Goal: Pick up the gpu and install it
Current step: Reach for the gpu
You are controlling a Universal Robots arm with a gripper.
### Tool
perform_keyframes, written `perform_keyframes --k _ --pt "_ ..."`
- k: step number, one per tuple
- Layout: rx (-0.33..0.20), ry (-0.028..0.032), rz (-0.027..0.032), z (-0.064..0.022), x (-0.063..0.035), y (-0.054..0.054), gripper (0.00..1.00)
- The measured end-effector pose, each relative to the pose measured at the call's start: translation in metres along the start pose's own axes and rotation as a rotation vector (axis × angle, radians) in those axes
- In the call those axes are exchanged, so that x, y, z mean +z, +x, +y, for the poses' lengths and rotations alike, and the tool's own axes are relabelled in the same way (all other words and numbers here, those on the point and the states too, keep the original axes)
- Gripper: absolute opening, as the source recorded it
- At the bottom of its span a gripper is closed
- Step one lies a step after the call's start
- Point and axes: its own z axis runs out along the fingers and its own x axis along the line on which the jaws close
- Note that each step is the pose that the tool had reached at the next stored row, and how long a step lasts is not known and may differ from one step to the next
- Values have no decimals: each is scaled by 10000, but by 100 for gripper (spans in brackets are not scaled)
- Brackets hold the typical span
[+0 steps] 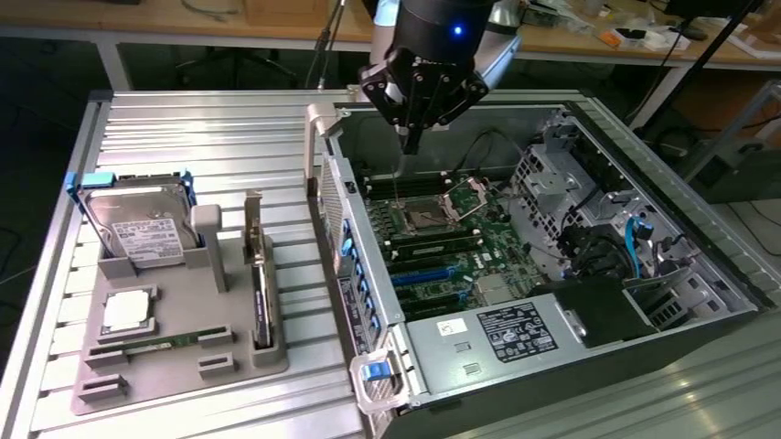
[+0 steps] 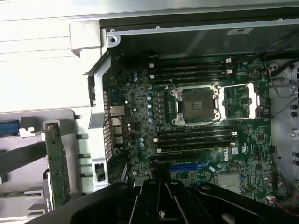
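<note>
Here the gripper point(image 1: 411, 137) hangs clenched and empty over the open computer case point(image 1: 327, 155). The gpu point(image 1: 256, 274) stands on edge in the grey holder point(image 1: 183, 306), along its case-side edge. It is likely light, stiff and fragile, and best pinched by its bare top edge.

White lettering on the motherboard point(image 2: 135, 116) reads as the Dell logo point(image 2: 227, 157). The white label point(image 1: 146, 240) on the hard drive point(image 1: 134, 215) and the black sticker point(image 1: 517, 331) on the metal box point(image 1: 488, 361) carry print too small to read.
</note>
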Motion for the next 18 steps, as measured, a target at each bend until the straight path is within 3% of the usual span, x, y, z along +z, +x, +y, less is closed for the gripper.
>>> perform_keyframes --k 18 --pt "0 1 1 -8 -3 112 11"
